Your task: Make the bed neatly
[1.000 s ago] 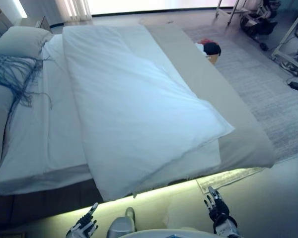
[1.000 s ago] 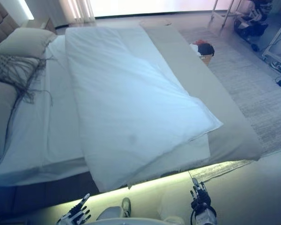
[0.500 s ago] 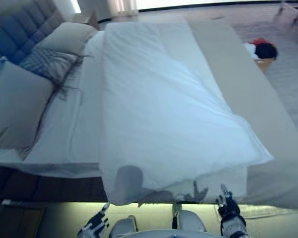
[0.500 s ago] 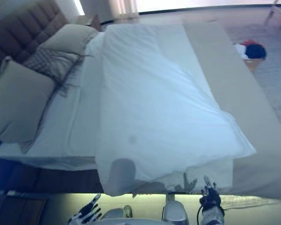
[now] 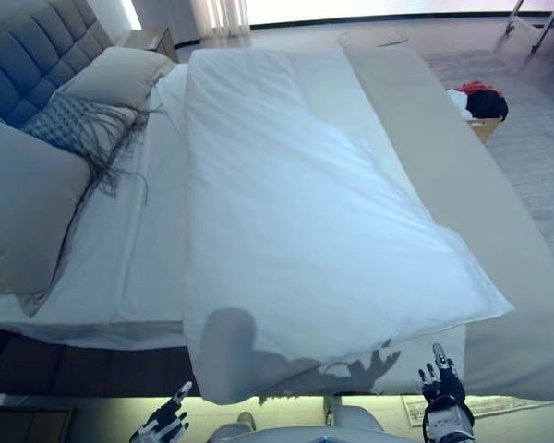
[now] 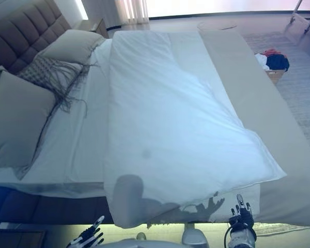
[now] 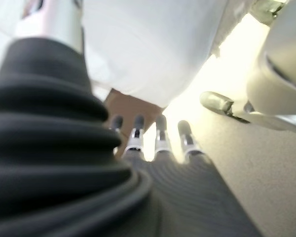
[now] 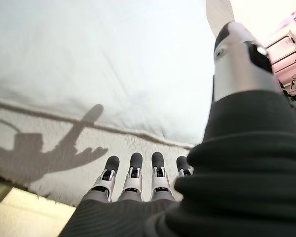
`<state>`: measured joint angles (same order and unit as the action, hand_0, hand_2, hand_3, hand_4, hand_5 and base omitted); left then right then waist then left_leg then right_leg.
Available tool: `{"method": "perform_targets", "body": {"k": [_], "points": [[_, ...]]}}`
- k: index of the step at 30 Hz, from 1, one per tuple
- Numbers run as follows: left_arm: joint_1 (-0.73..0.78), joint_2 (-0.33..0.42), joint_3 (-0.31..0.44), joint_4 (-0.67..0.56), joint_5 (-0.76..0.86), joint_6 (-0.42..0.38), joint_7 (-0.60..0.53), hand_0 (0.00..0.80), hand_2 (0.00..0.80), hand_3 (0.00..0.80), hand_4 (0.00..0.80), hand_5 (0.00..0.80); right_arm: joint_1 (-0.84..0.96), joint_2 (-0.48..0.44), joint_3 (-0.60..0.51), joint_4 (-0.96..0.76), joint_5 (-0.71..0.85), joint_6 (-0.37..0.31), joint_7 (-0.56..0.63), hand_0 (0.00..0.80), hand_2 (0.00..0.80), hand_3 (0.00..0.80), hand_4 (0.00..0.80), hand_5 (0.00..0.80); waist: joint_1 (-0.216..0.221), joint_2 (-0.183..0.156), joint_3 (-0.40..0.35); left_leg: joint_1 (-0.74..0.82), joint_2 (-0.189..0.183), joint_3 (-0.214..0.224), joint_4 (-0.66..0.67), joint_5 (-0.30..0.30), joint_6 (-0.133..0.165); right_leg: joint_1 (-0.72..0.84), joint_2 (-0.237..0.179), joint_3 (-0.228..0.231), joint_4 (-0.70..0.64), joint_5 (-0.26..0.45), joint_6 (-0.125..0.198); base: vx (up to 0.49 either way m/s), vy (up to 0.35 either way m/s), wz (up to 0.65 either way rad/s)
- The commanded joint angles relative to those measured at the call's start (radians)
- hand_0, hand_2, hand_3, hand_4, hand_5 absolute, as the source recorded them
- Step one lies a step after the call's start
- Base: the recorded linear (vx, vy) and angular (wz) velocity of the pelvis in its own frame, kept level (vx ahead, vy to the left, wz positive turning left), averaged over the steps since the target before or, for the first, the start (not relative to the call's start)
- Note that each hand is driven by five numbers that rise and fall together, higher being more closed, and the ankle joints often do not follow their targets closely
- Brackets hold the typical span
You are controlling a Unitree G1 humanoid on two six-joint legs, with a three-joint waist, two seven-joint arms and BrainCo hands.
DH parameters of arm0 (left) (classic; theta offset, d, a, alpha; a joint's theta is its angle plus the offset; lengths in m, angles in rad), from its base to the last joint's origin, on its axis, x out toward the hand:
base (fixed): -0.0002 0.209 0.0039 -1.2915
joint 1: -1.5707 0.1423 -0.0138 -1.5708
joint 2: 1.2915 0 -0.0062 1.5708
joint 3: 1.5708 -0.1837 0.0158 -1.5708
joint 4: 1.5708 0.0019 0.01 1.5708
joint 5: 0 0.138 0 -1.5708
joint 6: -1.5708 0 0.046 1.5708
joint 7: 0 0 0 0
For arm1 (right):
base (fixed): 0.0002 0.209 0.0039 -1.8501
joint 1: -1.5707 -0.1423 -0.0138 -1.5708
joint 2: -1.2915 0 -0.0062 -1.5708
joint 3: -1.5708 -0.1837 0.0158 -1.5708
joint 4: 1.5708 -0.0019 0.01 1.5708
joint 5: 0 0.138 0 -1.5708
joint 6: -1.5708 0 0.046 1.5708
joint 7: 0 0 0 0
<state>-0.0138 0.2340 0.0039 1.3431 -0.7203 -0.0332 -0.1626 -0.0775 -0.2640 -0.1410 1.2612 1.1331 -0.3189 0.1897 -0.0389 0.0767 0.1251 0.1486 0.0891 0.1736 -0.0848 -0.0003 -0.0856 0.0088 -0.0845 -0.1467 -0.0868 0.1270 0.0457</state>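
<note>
A white duvet (image 5: 305, 212) lies crosswise over the middle of the bed, its near corner hanging over the bed's edge. A white sheet (image 5: 120, 249) shows on the headboard side and a beige cover (image 5: 462, 175) on the foot side. My left hand (image 5: 163, 426) is low in front of the bed's near edge, fingers (image 7: 158, 140) straight and holding nothing. My right hand (image 5: 443, 401) is also open just below the duvet's overhanging edge (image 8: 113, 123), apart from the cloth.
Two beige pillows (image 5: 23, 212) (image 5: 115, 74) and a fringed cushion (image 5: 69, 125) rest against the grey padded headboard (image 5: 28, 46). A box of clothes (image 5: 480, 100) stands on the rug (image 5: 545, 157) beyond the bed's foot. A nightstand (image 5: 148, 39) is at the back.
The whole picture has shifted as the camera moved, bringing the headboard and pillows into view. The duvet lies as before. Both hands stay open and low by the bed's near edge.
</note>
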Motion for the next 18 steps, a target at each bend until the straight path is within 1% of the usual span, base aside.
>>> {"method": "perform_targets", "body": {"k": [1,3,4,6,7,8,9,10,11,12,13,14,15,16,18], "points": [[-0.038,0.023,-0.009,0.031,0.052,-0.01,-0.027,0.0,0.0,0.0,0.0,0.0,-0.081,-0.013,0.004,0.005,-0.005,-0.015,-0.017,0.0,0.0,0.0,0.0,0.0,-0.004,-0.056,0.011,-0.031,-0.026,0.004,0.129,-0.069,0.03,0.002,-0.108,0.011,0.057,-0.021,0.092,-0.039,0.159,-0.02],[-0.041,0.025,-0.019,0.026,0.064,-0.002,-0.038,0.0,0.0,0.0,0.0,0.0,-0.08,-0.027,-0.001,-0.001,-0.027,-0.004,-0.037,0.0,0.0,0.0,0.0,0.0,-0.011,-0.061,0.021,-0.033,-0.038,0.015,0.155,-0.092,0.037,-0.015,-0.124,0.012,0.058,0.0,0.108,0.003,0.148,-0.1],[-0.041,0.03,-0.02,0.025,0.073,0.005,-0.043,0.0,0.0,0.0,0.0,0.0,-0.077,-0.032,-0.004,-0.004,-0.024,0.012,-0.031,0.0,0.0,0.0,0.0,0.0,-0.013,-0.063,0.025,-0.028,-0.044,0.024,0.152,-0.096,0.04,-0.022,-0.133,0.003,0.051,0.02,0.119,0.046,0.095,-0.23],[-0.03,0.044,-0.02,0.016,0.063,0.008,-0.04,0.0,0.0,0.0,0.0,0.0,-0.072,-0.044,-0.015,-0.006,-0.031,0.037,-0.023,0.0,0.0,0.0,0.0,0.0,-0.01,-0.068,0.031,-0.01,-0.055,0.047,0.13,-0.094,0.044,-0.039,-0.15,-0.031,0.039,0.066,0.135,0.034,0.034,-0.36],[-0.022,0.055,-0.021,0.007,0.05,0.009,-0.035,0.0,0.0,0.0,0.0,0.0,-0.076,-0.052,-0.024,-0.003,-0.024,0.053,-0.045,0.0,0.0,0.0,0.0,0.0,-0.003,-0.067,0.037,-0.006,-0.056,0.06,0.124,-0.092,0.047,-0.052,-0.164,-0.055,0.056,0.075,0.134,-0.049,0.001,-0.54],[-0.019,0.064,-0.023,-0.002,0.038,0.009,-0.032,0.0,0.0,0.0,0.0,0.0,-0.088,-0.059,-0.03,0.002,-0.015,0.071,-0.078,0.0,0.0,0.0,0.0,0.0,0.008,-0.06,0.045,-0.012,-0.049,0.067,0.129,-0.092,0.051,-0.061,-0.174,-0.057,0.111,0.056,0.124,-0.149,-0.002,-0.64],[-0.026,0.073,-0.028,-0.009,0.029,0.007,-0.031,0.0,0.0,0.0,0.0,0.0,-0.106,-0.069,-0.036,0.011,-0.003,0.086,-0.115,0.0,0.0,0.0,0.0,0.0,0.021,-0.051,0.054,-0.042,-0.04,0.067,0.148,-0.086,0.061,-0.08,-0.188,-0.042,0.205,0.022,0.103,-0.228,-0.025,-0.69],[-0.038,0.079,-0.029,-0.012,0.025,0.005,-0.029,0.0,0.0,0.0,0.0,0.0,-0.127,-0.085,-0.045,0.019,0.003,0.098,-0.146,0.0,0.0,0.0,0.0,0.0,0.032,-0.044,0.06,-0.08,-0.029,0.063,0.171,-0.078,0.067,-0.081,-0.193,-0.034,0.244,-0.012,0.085,-0.268,-0.078,-0.5],[-0.054,0.084,-0.026,-0.012,0.022,0.005,-0.031,0.0,0.0,0.0,0.0,0.0,-0.148,-0.1,-0.051,0.025,0.02,0.107,-0.161,0.0,0.0,0.0,0.0,0.0,0.042,-0.044,0.068,-0.122,-0.024,0.062,0.205,-0.079,0.069,-0.075,-0.197,-0.033,0.246,-0.032,0.077,-0.318,-0.185,-0.19],[-0.083,0.094,-0.023,-0.012,0.015,0.009,-0.035,0.0,0.0,0.0,0.0,0.0,-0.183,-0.118,-0.051,0.035,0.057,0.119,-0.181,0.0,0.0,0.0,0.0,0.0,0.06,-0.052,0.082,-0.186,-0.021,0.068,0.253,-0.084,0.069,-0.054,-0.201,-0.045,0.204,-0.036,0.076,-0.327,-0.233,0.08],[-0.111,0.101,-0.023,-0.01,0.003,0.013,-0.036,0.0,0.0,0.0,0.0,0.0,-0.216,-0.133,-0.049,0.05,0.073,0.134,-0.198,0.0,0.0,0.0,0.0,0.0,0.071,-0.056,0.097,-0.233,-0.015,0.071,0.29,-0.089,0.063,-0.047,-0.198,-0.058,0.174,-0.035,0.082,-0.332,-0.233,0.2],[-0.136,0.104,-0.029,-0.012,-0.021,0.018,-0.03,0.0,0.0,0.0,0.0,0.0,-0.252,-0.142,-0.04,0.059,0.081,0.14,-0.228,0.0,0.0,0.0,0.0,0.0,0.078,-0.054,0.111,-0.263,-0.005,0.066,0.306,-0.086,0.053,-0.056,-0.196,-0.064,0.166,-0.035,0.084,-0.205,-0.145,-0.01],[-0.141,0.105,-0.03,-0.012,-0.025,0.02,-0.028,0.0,0.0,0.0,0.0,0.0,-0.258,-0.144,-0.038,0.06,0.084,0.141,-0.233,0.0,0.0,0.0,0.0,0.0,0.079,-0.052,0.113,-0.268,-0.003,0.064,0.309,-0.086,0.051,-0.059,-0.196,-0.065,0.165,-0.036,0.085,-0.217,-0.133,-0.1],[-0.17,0.103,-0.046,-0.029,-0.043,0.029,-0.008,0.0,0.0,0.0,0.0,0.0,-0.3,-0.149,-0.025,0.052,0.122,0.148,-0.247,0.0,0.0,0.0,0.0,0.0,0.082,-0.049,0.137,-0.297,0.007,0.052,0.311,-0.069,0.042,-0.087,-0.192,-0.06,0.174,-0.039,0.083,-0.185,-0.119,-0.15],[-0.206,0.101,-0.057,-0.054,-0.068,0.031,0.01,0.0,0.0,0.0,0.0,0.0,-0.336,-0.157,-0.023,0.041,0.173,0.147,-0.236,0.0,0.0,0.0,0.0,0.0,0.086,-0.045,0.173,-0.344,0.018,0.039,0.327,-0.053,0.029,-0.123,-0.187,-0.065,0.191,-0.05,0.084,-0.233,-0.156,-0.05]]}}
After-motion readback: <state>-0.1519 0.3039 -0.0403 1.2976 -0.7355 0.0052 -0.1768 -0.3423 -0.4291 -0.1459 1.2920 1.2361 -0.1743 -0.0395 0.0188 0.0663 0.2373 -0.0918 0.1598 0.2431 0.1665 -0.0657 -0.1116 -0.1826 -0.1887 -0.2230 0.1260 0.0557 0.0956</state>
